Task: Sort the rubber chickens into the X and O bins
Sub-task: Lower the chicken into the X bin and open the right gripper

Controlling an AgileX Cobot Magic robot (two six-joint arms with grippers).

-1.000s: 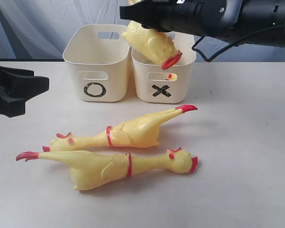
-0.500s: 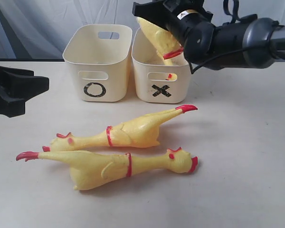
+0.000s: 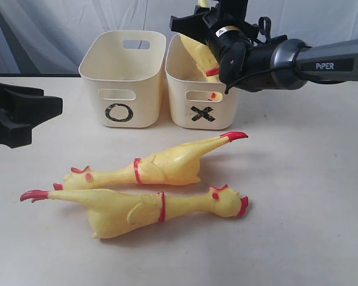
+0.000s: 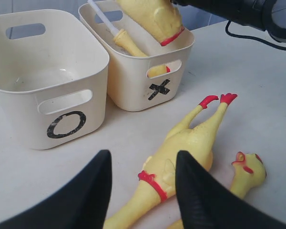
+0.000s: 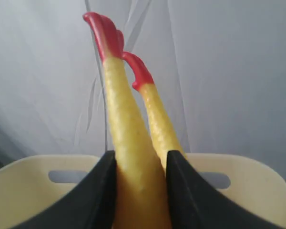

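Yellow rubber is hanging over the far bins in the exterior view: the right gripper [image 3: 194,25] is pinching a long yellow rubber chicken with a red neck ring [image 3: 198,55], head down, in the cream plastic tub marked with a black X [image 3: 225,112]. The matching cream O tub [image 3: 144,89] is sitting just left of it; two loose chickens, one farther [image 3: 167,164] and one nearer [image 3: 137,208], are lying on the white table [image 3: 310,196]; the left gripper [image 3: 45,122] is waiting at the left edge.

In the left wrist view, the left gripper [image 4: 143,157] is hovering spread and empty. The held chicken [image 4: 152,19] is bending at the neck inside the X tub [image 4: 133,81].

In the right wrist view, the right gripper [image 5: 140,191] is clamping the chicken [image 5: 128,133] below its upturned red feet.

The risk, as I judge it: the chicken is standing taller than the tub, so on release the bent neck may be springing it over the rim, onto the table or into the O tub; pushing down could be tipping the light tub.
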